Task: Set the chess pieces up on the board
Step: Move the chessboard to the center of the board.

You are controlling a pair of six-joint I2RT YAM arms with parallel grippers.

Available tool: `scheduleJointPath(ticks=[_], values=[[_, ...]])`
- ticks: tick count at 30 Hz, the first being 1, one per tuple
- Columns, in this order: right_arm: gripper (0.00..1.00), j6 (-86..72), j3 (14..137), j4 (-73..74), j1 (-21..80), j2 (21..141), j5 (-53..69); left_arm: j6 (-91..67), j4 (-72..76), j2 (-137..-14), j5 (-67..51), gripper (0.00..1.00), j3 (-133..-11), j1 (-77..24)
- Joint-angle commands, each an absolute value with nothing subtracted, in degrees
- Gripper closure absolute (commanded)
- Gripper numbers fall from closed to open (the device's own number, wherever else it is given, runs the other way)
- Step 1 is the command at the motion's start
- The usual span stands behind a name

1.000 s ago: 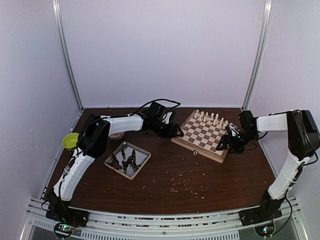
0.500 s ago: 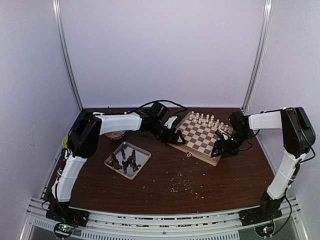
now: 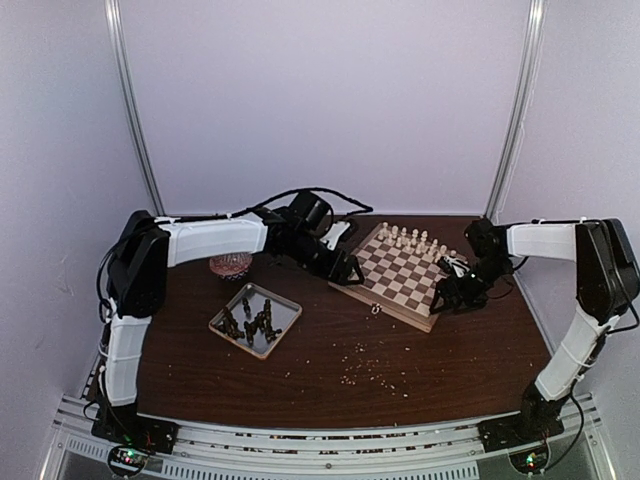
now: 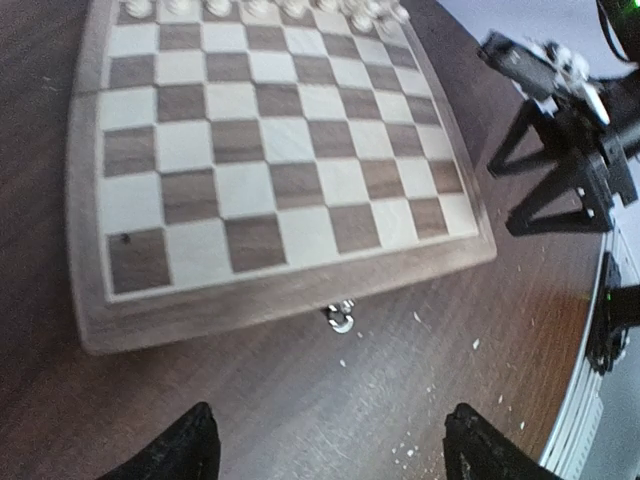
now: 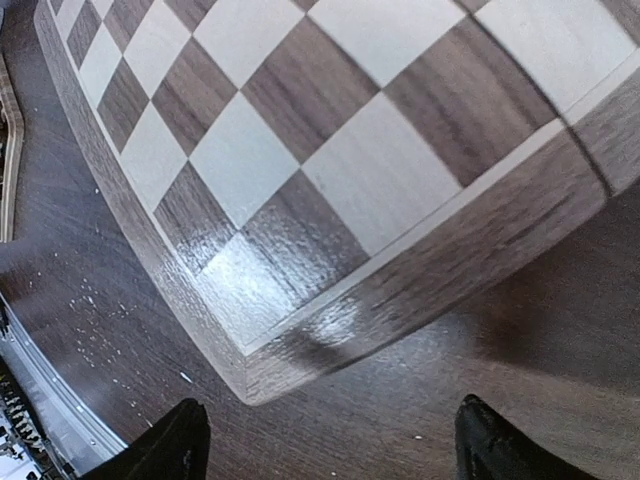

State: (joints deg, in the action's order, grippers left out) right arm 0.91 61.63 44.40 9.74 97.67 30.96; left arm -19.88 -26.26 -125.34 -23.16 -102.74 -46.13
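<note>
The board (image 3: 395, 280) lies at an angle right of the table's middle. A row of cream chess pieces (image 3: 415, 240) stands along its far edge. The dark chess pieces (image 3: 250, 322) lie in a heap in the silver tray (image 3: 285, 312). My left gripper (image 3: 348, 272) is open and empty, raised at the board's left edge. In the left wrist view the gripper (image 4: 330, 445) faces the board (image 4: 270, 170) and the cream pieces (image 4: 260, 8). My right gripper (image 3: 452, 296) is open and empty at the board's near right corner. The right wrist view shows this gripper (image 5: 335, 445) and that corner (image 5: 300, 200).
A small metal latch (image 4: 340, 318) sticks out from the board's near side. Pale crumbs (image 3: 370, 372) are scattered over the dark table in front. A reddish bowl (image 3: 230, 265) stands behind the tray. Purple walls close in the back and sides.
The board has slid and turned a little to the left. My left arm's elbow swung back and left, uncovering the reddish bowl. My right gripper stayed at the board's near right corner.
</note>
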Motion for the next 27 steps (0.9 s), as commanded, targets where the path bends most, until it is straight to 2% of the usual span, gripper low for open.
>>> scheduleJointPath(ticks=[1, 7, 10, 12, 17, 23, 25, 27], values=[[0.12, -0.97, 64.82, 44.11, 7.09, 96.76, 28.61, -22.88, -25.46, -128.21, -17.72, 0.18, -108.89, -42.58], [0.16, -2.96, 69.13, 41.31, 5.54, 101.63, 28.19, -30.11, -26.28, -138.56, -19.83, 0.20, -123.03, -39.49], [0.31, -3.91, 70.07, 40.09, 4.62, 104.55, 27.95, -33.09, -25.92, -143.61, -21.22, 0.25, -127.78, -38.59], [0.37, -3.95, 70.78, 40.14, 4.09, 106.09, 27.71, -34.97, -25.76, -146.38, -22.23, 0.32, -130.34, -38.18], [0.36, -4.93, 71.52, 39.67, 3.19, 107.49, 26.81, -38.43, -24.56, -150.84, -25.24, 0.49, -132.61, -37.87], [0.36, -5.09, 73.03, 39.93, 3.19, 108.50, 26.35, -38.79, -22.41, -151.69, -29.19, 0.57, -130.15, -38.63], [0.39, -3.82, 74.94, 41.57, 3.16, 109.71, 26.98, -38.72, -22.41, -151.70, -30.50, 0.61, -129.88, -39.03], [0.46, -1.28, 77.93, 44.47, 3.25, 111.79, 27.42, -38.40, -22.50, -151.34, -31.83, 0.64, -129.44, -39.55]])
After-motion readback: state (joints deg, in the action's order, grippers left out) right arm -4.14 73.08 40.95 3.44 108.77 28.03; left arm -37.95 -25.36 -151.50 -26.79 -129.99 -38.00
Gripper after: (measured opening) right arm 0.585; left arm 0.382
